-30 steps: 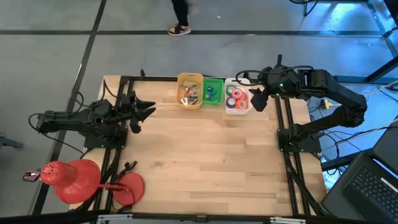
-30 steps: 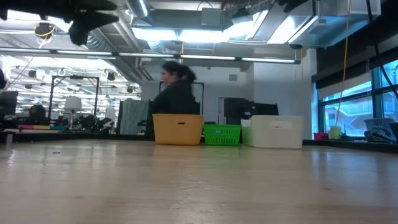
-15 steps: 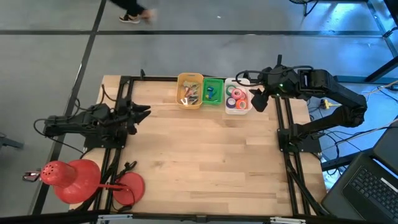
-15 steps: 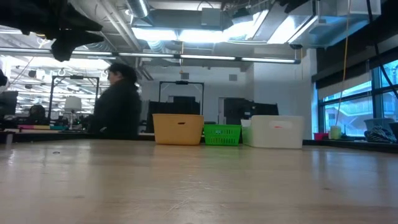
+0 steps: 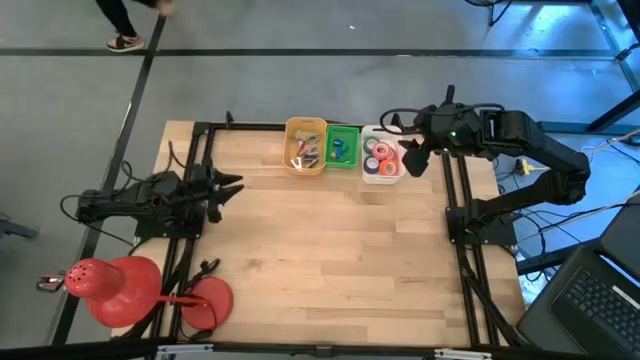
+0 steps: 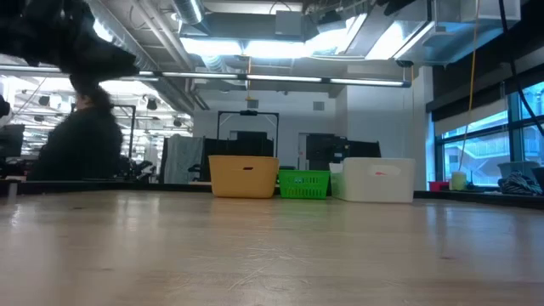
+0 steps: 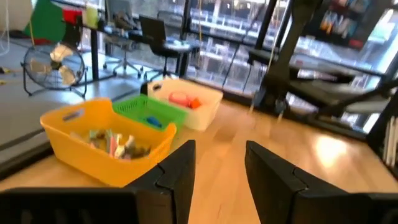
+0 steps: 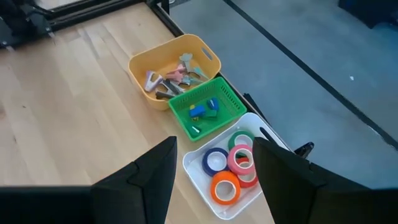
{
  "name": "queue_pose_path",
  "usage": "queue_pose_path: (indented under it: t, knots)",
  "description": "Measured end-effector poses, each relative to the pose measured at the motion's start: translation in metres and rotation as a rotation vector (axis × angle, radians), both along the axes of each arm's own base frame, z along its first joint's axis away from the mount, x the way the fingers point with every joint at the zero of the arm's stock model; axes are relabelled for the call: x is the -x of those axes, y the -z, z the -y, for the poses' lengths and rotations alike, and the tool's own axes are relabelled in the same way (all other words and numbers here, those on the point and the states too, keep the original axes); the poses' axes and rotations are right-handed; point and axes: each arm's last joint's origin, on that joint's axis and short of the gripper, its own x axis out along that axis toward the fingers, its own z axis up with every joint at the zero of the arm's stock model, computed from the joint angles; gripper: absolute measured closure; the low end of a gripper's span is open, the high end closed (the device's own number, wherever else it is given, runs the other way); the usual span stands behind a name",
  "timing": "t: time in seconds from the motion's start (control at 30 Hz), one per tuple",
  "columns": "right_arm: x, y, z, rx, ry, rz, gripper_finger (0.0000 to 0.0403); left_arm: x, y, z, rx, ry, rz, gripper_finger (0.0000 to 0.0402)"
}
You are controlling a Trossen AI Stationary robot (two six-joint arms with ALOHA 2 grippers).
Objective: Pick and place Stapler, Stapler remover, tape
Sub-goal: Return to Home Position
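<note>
Red round things (image 5: pixel 110 285) sit off the near-left corner of the surface (image 5: pixel 330 270); they are not part of my job. Beyond the far edge a person (image 5: pixel 120 40) has walked away to the left over the last second, well clear of both arms.

My left arm has sunk lower in that same second. The left claw (image 5: pixel 226 186) now hangs at the left rail, farther from the bins than it was. Its fingers stand apart with nothing between them. I read this as the arm going home, not reaching for another piece.

Moving right, three bins stand side by side at the far edge, unmoved. The yellow bin (image 5: pixel 306 123) holds the staple removers (image 8: pixel 171 78) in a heap. The green bin (image 5: pixel 343 128), touching it, holds small blue pieces that I take for the staplers (image 8: pixel 202 111). The white bin (image 5: pixel 381 180) holds the tape (image 8: pixel 230 165), several rolls lying flat.

The right claw (image 5: pixel 410 160) has not shifted. It hovers just beside the white bin, wide and empty.

I see no loose item on the wood, so the sorting looks finished. In my judgement only the right arm's withdrawal remains.
</note>
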Motion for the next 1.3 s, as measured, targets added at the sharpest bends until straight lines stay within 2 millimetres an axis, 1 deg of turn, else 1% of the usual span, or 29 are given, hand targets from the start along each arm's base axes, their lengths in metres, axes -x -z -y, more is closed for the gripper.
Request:
queue_pose_path:
  t: [0.13,0.33,0.5,0.7,0.83,0.97,1.07,1.1,1.13,1.2,1.3]
  knots:
    - [-0.001,-0.001,0.002,-0.01,0.001,0.016,0.0191,-0.005,0.015,0.0,-0.017,0.012,-0.038,0.027]
    - [-0.001,-0.001,0.006,-0.019,0.01,0.026,0.0191,-0.011,0.04,-0.001,-0.018,-0.026,-0.115,0.0268]
    - [-0.004,-0.005,0.009,-0.006,-0.021,0.074,0.0191,-0.012,0.04,-0.001,-0.006,-0.038,-0.097,0.0271]
    - [-0.009,-0.011,0.011,-0.013,-0.067,0.141,0.0191,-0.012,0.041,-0.003,0.05,-0.111,-0.083,0.0268]
    - [-0.012,-0.012,0.01,-0.036,-0.109,0.177,0.0191,-0.012,0.041,-0.003,0.01,-0.104,-0.104,0.027]
    - [-0.02,-0.008,0.01,-0.087,-0.151,0.17,0.0191,-0.012,0.041,-0.003,-0.005,-0.087,-0.112,0.0271]
    - [-0.03,-0.001,0.007,-0.112,-0.2,0.139,0.0191,-0.012,0.041,-0.003,0.002,-0.1,-0.104,0.0268]
    - [-0.035,0.005,0.006,-0.112,-0.215,0.122,0.0191,-0.012,0.04,-0.005,0.051,-0.173,-0.056,0.0267]
    - [-0.04,0.012,0.004,-0.115,-0.23,0.108,0.0191,-0.011,0.038,-0.008,0.108,-0.288,0.004,0.0266]
    - [-0.049,0.032,-0.001,-0.123,-0.26,0.078,0.0191,-0.008,0.035,-0.012,0.186,-0.475,0.11,0.0264]
    - [-0.06,0.064,-0.012,-0.141,-0.299,0.039,0.0191,-0.005,0.032,-0.015,0.225,-0.654,0.198,0.0263]
